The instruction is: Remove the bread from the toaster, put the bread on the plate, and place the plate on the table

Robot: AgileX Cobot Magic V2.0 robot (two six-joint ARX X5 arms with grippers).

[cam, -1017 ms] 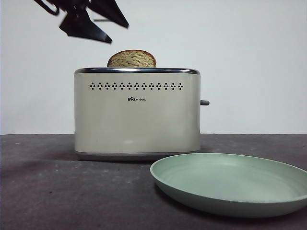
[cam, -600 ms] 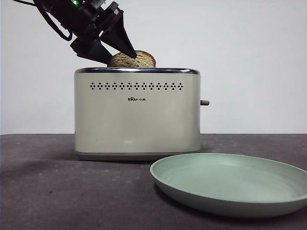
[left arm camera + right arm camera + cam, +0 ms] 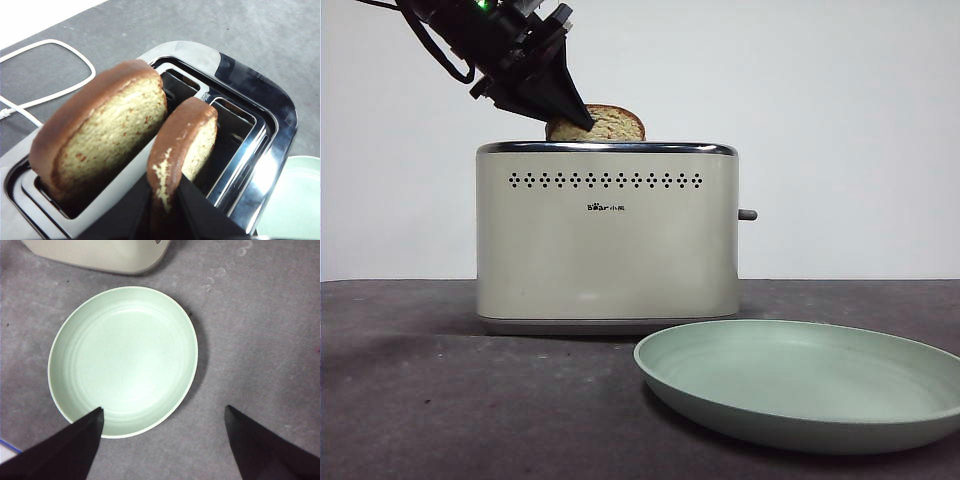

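The cream toaster (image 3: pixel 605 240) stands on the table (image 3: pixel 420 400). A slice of bread (image 3: pixel 612 122) sticks out of its top. In the left wrist view the toaster (image 3: pixel 270 120) holds two slices. My left gripper (image 3: pixel 164 200) is shut on the edge of the nearer slice of bread (image 3: pixel 187 140), which is still in its slot. In the front view this gripper (image 3: pixel 582 122) comes in from the upper left. The mint-green plate (image 3: pixel 800 385) lies on the table in front of the toaster, to the right. My right gripper (image 3: pixel 163 409) hangs open above the plate (image 3: pixel 125 360).
A second slice of bread (image 3: pixel 105 135) stands in the other slot. A white cable (image 3: pixel 50 95) lies on the table behind the toaster. The toaster's corner (image 3: pixel 100 255) shows beside the plate in the right wrist view.
The left gripper has come down from above the toaster onto the bread's left end, and its jaws have closed on the slice. The bread, toaster and plate have not moved.
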